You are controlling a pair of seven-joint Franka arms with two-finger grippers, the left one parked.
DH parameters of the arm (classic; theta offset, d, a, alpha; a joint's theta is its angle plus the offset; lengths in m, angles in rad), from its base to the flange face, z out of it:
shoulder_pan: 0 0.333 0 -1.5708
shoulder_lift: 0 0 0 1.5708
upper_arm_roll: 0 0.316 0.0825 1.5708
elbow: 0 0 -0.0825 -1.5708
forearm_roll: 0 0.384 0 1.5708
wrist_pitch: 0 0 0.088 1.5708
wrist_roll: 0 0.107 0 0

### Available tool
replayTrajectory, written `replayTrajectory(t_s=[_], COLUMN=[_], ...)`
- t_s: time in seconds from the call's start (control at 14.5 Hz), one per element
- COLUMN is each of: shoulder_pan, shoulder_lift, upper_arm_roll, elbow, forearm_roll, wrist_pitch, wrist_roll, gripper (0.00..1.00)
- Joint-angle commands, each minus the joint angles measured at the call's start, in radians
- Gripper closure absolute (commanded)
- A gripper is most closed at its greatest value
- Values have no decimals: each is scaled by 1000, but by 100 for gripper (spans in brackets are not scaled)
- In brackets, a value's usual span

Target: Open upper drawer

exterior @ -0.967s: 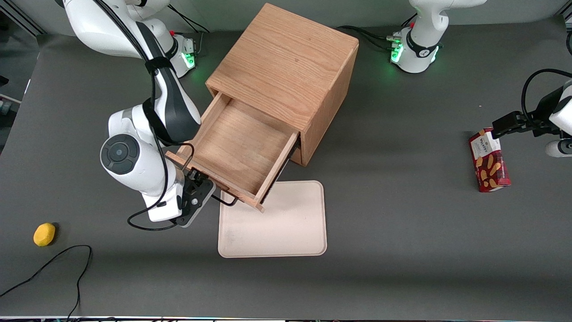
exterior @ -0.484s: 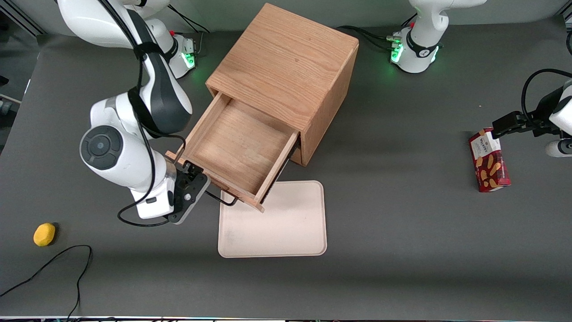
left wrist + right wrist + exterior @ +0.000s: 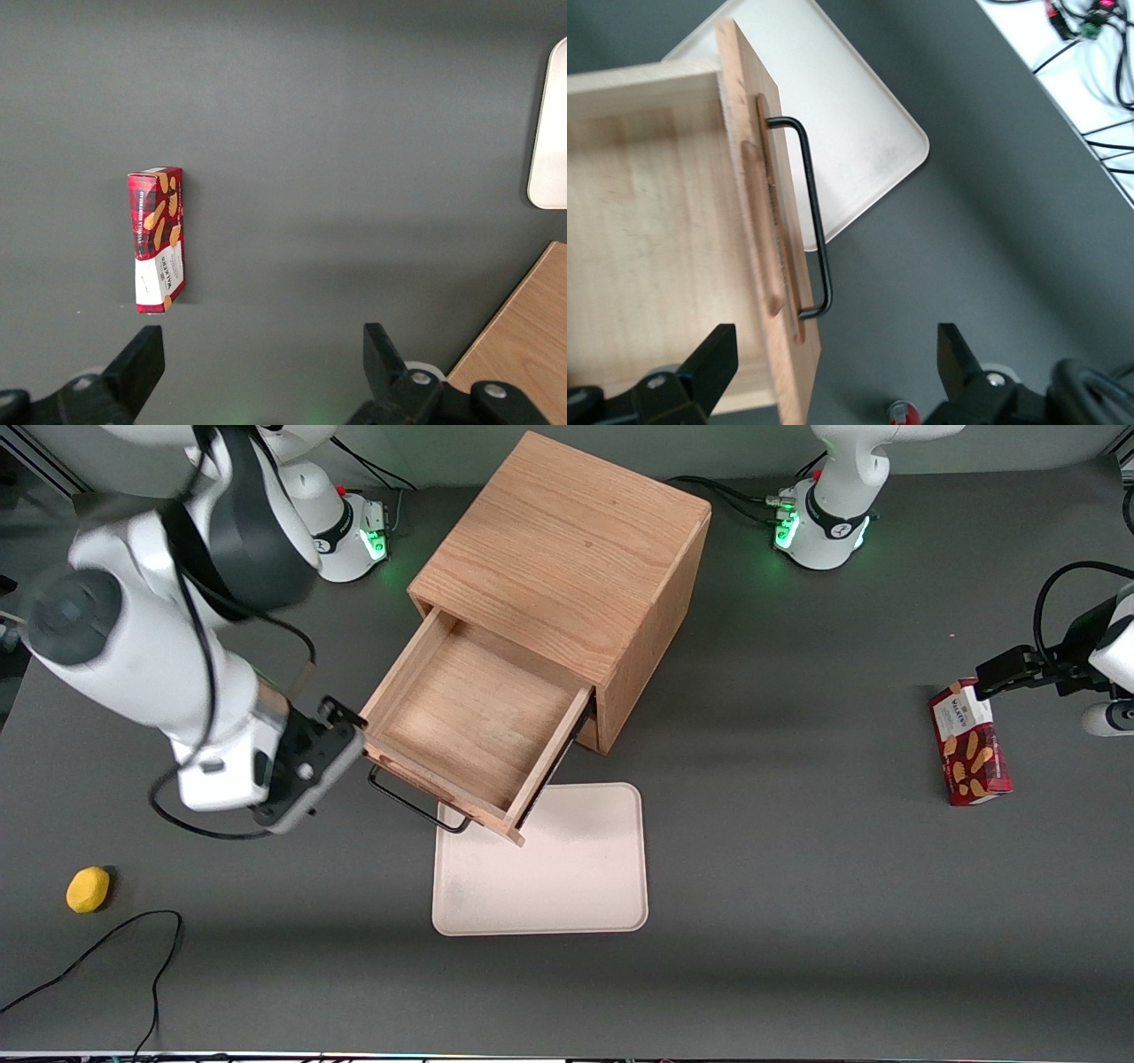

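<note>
The upper drawer [image 3: 483, 731] of the oak cabinet [image 3: 567, 558] stands pulled well out over the bench [image 3: 797, 921], and its front corner hangs above the rim of the pale tray [image 3: 540, 868]. The drawer box looks empty and its wooden floor is bare. It is a stiff wooden box, probably not heavy, and I judge that it slides on side rails, so it should move only along one line and resist any sideways push. The natural place to take hold is the thin black bar handle [image 3: 813, 221], which stands off the front panel; the metal bar may be a little slippery, so a grasp near its middle seems safest. The drawer's travel axis runs from the cabinet toward the front camera and slanted toward the working arm's end of the bench, while the handle's long axis lies across that line, parallel to the front panel. The pincer [image 3: 310, 766] hangs above the bench just beside the end of the handle, apart from it; in the right wrist view its two fingers [image 3: 713, 359] are spread wide with nothing between them. The task looks essentially done.
</note>
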Motion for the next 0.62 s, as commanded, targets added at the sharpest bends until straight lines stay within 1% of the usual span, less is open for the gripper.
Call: replayTrajectory(t_s=[0.0, 0.35, 0.55], shoulder_pan=[10, 10, -19], shoulder_lift=[-81, -215, -296], upper_arm_roll=[-10, -10, -8], elbow=[-22, -97, -150], forearm_roll=[-7, -23, -69], wrist_pitch=[-32, -46, -46], wrist_roll=[83, 225, 308], gripper=[0, 0, 0])
